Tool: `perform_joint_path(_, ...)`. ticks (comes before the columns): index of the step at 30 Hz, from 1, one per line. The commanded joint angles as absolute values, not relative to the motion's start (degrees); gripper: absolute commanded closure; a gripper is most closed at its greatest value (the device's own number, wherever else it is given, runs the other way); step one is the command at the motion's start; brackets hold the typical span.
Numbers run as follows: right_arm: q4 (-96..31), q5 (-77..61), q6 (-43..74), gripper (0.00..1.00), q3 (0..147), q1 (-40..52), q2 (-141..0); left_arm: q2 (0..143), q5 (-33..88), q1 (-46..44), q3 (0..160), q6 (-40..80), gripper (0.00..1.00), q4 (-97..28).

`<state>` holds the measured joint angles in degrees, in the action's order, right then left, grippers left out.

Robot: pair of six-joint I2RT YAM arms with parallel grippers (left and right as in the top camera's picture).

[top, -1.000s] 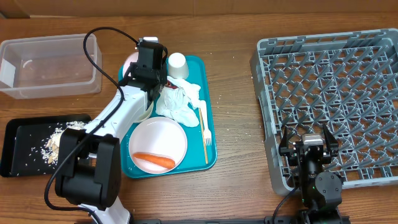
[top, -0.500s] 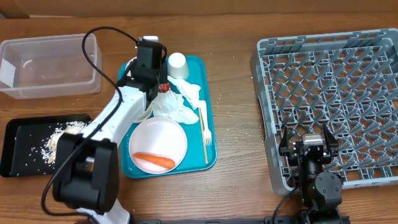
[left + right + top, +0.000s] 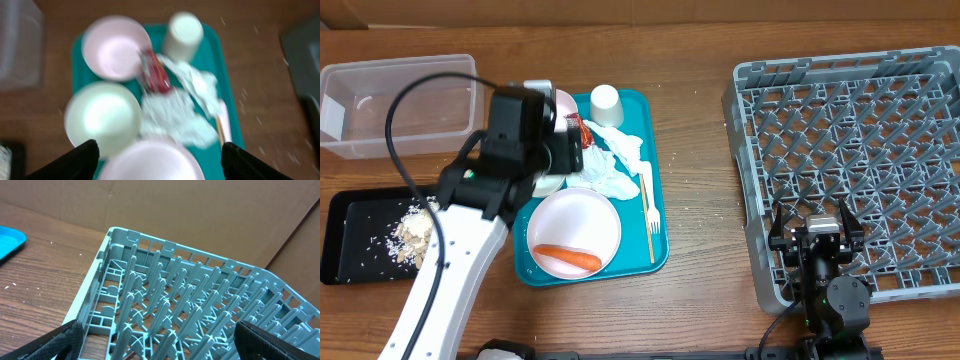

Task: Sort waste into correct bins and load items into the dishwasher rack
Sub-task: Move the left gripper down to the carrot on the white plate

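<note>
My left gripper [image 3: 563, 158] hovers open over the teal tray [image 3: 658, 255], with nothing between its fingers [image 3: 82, 160]. Below it, in the blurred left wrist view, are a pink bowl and a white bowl [image 3: 116, 54] [image 3: 102, 117]. The red-and-white wrapper [image 3: 575, 128] lies beside the crumpled napkins [image 3: 610, 165]. The cup [image 3: 605, 103] stands at the tray's far edge. A carrot piece [image 3: 568, 258] lies on the white plate [image 3: 575, 225], and the fork [image 3: 648, 210] lies along the tray's right side. My right gripper [image 3: 817, 235] stands open at the near-left corner of the grey dishwasher rack [image 3: 855, 150].
A clear tub [image 3: 395, 105] stands at the far left. The black tray [image 3: 360, 240] sits in front of it and holds pale crumbs [image 3: 415, 228]. Bare wood lies between the teal tray and the rack.
My left gripper has opened and let go of the red wrapper, which now lies on the tray. The left arm has pulled back and up. The right arm has not moved.
</note>
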<state>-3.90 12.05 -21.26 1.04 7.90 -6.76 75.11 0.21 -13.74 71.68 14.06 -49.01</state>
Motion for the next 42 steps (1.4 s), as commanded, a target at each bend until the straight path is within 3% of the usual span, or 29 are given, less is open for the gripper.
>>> perform_joint_path(1,-3.55,12.4,-21.21,0.0,0.49,7.75,-6.79,74.54,15.27,-13.56,72.27,14.52,0.19,-54.65)
perform_joint_path(6,-3.55,12.4,-21.23,0.0,0.49,7.75,-6.79,76.34,22.57,-14.13,70.91,15.46,0.2,-63.31)
perform_joint_path(12,-3.55,12.4,-21.23,0.0,0.49,7.75,-6.79,78.59,22.59,-15.75,67.7,31.64,0.35,-66.26)
perform_joint_path(13,-3.55,12.4,-21.23,0.0,0.49,7.75,-6.79,78.76,22.59,-15.79,67.48,35.0,0.21,-66.54)
perform_joint_path(14,-3.55,12.4,-21.21,0.0,0.49,7.75,-6.79,78.96,22.59,-15.79,67.46,38.28,0.0,-67.11)
perform_joint_path(18,-3.55,12.4,-21.23,0.0,0.49,7.75,-6.79,79.24,29.36,-15.77,67.44,42.7,0.0,-66.5)
perform_joint_path(22,-3.55,12.4,-21.23,0.0,0.49,7.75,-6.79,79.24,26.04,-15.77,67.44,45.58,0.0,-66.26)
perform_joint_path(30,-3.55,12.4,-21.21,0.0,0.49,7.75,-6.79,79.24,7.81,-15.79,64.86,78.63,0.0,-77.8)
perform_joint_path(42,-3.55,12.4,-21.23,0.0,0.49,7.75,-6.79,79.4,7.68,-15.79,49.54,86.43,0.0,-56.93)
